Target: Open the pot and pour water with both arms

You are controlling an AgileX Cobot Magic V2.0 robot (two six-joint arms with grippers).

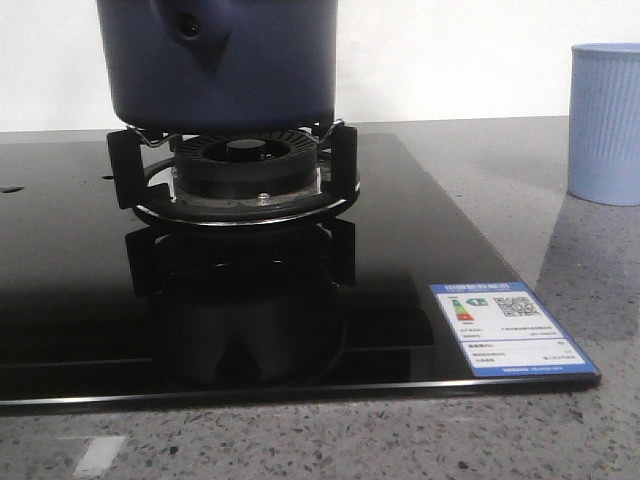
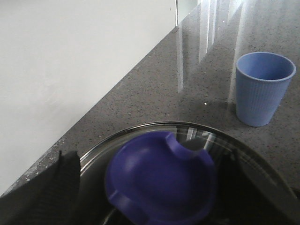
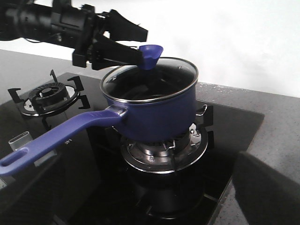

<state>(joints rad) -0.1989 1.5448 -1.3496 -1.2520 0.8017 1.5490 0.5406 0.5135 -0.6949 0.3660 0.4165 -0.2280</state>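
The pot sits on the burner near the counter's rear edge, glass lid still on. Left claw is open at the lid knob. Right claw state: empty. Risk: a tilted lift could let the lid slip from the knob grip.

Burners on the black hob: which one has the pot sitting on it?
The burner nearer the cup carries the pot. The other burner, on the far side of the pot's long handle, stands bare.
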